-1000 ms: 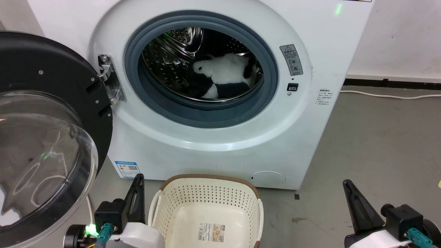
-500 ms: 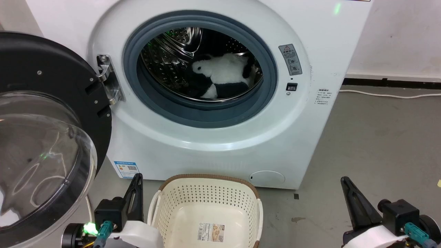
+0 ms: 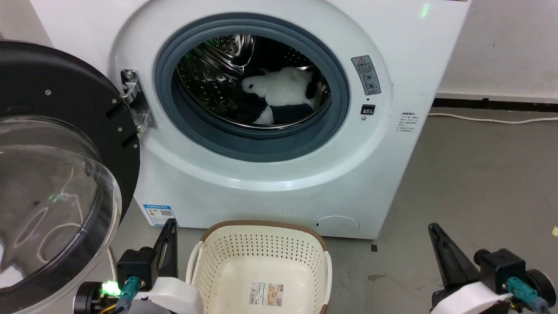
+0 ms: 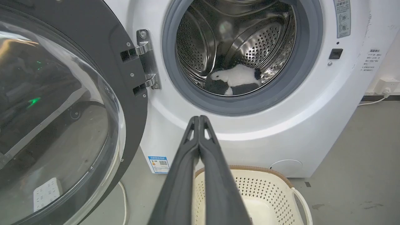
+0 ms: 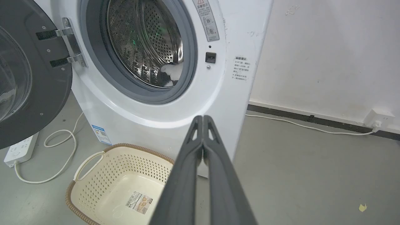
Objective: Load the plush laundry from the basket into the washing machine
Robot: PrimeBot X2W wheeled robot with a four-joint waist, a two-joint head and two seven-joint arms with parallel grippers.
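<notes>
the plush panda lies low in the steel drum of the washing machine; the basket holds just its label. soft, light, squashy: pinch a limb, probably the white one nearest. left gripper and right gripper have fingers pressed together, empty.

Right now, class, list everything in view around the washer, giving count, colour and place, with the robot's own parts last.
washing machine: one, white, on the grey floor
door: one, black frame with clear glass, swung open at left
plush laundry: one, white with black patches, inside the drum
basket: one, cream with brown rim, on the floor before the washing machine
paper label: one, pale, on the basket's bottom
power strip: one, white, on the floor below the door
cables: two, white, on the floor, one reaching a wall socket
left tool: one, dark, shut, left of the basket
right tool: one, dark, shut, right of the basket
</notes>
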